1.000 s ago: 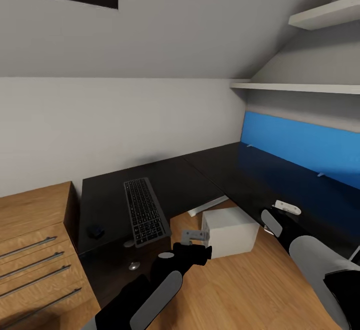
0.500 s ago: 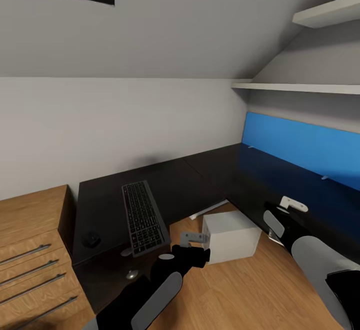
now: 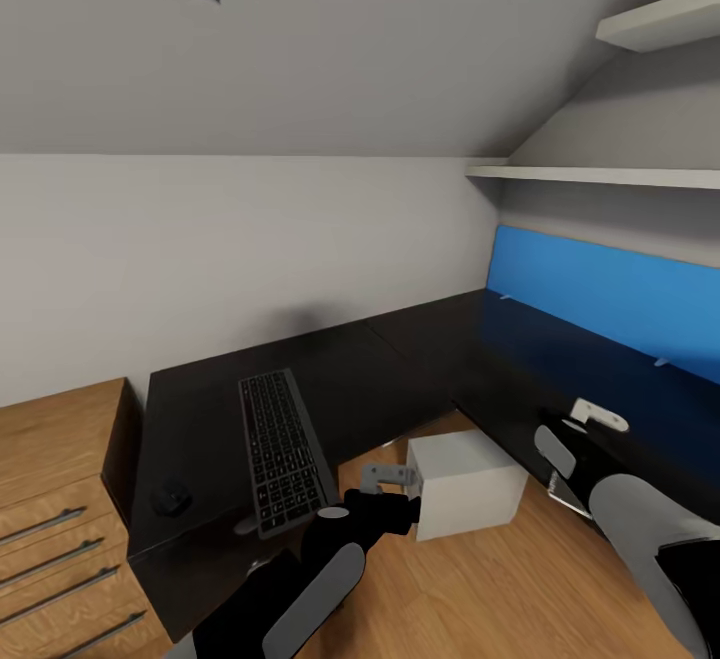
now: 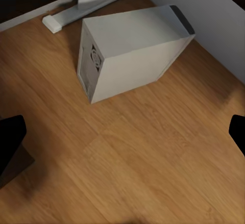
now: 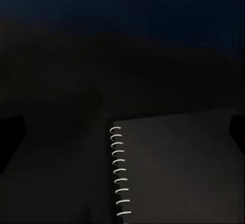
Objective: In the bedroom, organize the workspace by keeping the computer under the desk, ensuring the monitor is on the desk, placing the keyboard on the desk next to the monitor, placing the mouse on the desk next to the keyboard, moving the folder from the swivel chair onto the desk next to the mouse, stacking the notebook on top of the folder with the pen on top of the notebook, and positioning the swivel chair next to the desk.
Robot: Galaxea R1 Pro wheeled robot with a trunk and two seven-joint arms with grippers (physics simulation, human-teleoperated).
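Notebook (image 5: 178, 168) lies on desk (image 3: 400, 369) just below right gripper (image 3: 590, 414), spiral edge crosswise | both grippers' fingers spread wide, empty | left gripper (image 3: 390, 477) over computer (image 3: 465, 484).

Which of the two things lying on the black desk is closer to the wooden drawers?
The mouse. This small black lump sits near the desk end beside the drawers; the long keyboard lies farther from them.

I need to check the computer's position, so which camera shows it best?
The left wrist view: the computer sits whole and close on the wood floor. The head view shows the computer smaller, beside the desk. The right wrist view looks at a spiral notebook.
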